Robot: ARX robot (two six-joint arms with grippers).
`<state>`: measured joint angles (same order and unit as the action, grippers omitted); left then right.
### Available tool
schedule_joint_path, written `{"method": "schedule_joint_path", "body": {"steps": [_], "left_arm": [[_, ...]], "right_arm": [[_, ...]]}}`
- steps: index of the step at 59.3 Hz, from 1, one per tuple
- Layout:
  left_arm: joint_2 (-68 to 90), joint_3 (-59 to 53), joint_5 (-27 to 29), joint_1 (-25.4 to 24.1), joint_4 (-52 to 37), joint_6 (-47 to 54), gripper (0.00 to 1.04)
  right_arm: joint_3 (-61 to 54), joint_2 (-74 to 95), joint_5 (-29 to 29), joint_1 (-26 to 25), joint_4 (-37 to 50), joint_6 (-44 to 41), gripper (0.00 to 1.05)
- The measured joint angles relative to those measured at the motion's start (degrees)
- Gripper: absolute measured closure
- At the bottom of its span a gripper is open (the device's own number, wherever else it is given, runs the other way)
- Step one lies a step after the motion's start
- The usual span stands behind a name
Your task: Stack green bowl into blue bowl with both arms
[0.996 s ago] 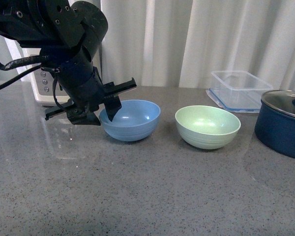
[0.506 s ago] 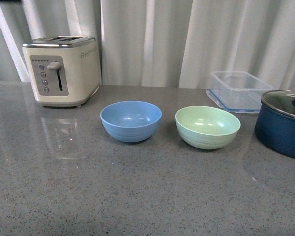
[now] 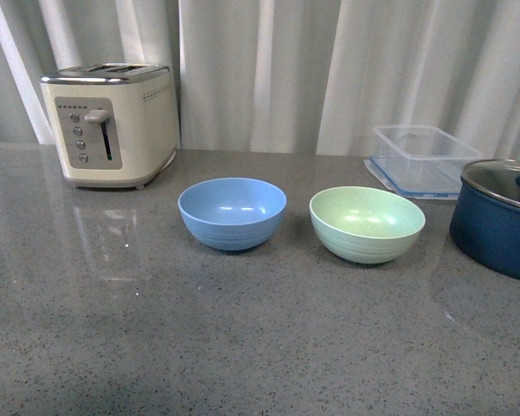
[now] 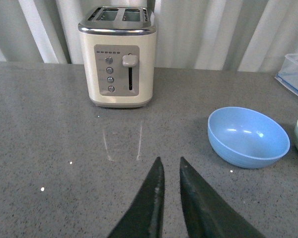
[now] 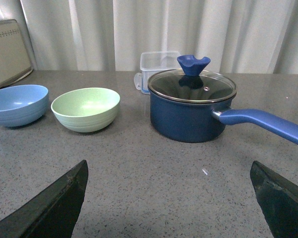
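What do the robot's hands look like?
The left tool has two long, pointed, nearly black fingers. The right tool shows only two blunt dark tips. No cables or markings show on either.

a cream toaster (image 3: 111, 124), a clear lidded container (image 3: 413, 157) and a navy lidded saucepan (image 5: 191, 104) are seen on the grey countertop (image 3: 243, 338).

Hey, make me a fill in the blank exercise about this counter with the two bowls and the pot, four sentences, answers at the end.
1. In the front view, the green bowl sits to the ____ of the blue bowl.
2. The navy saucepan is covered by a glass ____.
3. The right gripper has its jaws wide ____.
4. Both bowls are ____, holding nothing.

Missing words: right; lid; open; empty.
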<state>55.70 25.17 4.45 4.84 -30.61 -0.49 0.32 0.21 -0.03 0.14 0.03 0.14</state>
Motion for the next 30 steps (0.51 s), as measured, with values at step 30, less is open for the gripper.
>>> {"method": "schedule_joint_path", "body": {"steps": [30], "left_arm": [[-15.41,-17.03,-4.31,-4.72,-1.22,0.20,1.01]], "right_arm": [[0.00,0.00,-0.02,0.00,0.00,0.00,0.10]]}}
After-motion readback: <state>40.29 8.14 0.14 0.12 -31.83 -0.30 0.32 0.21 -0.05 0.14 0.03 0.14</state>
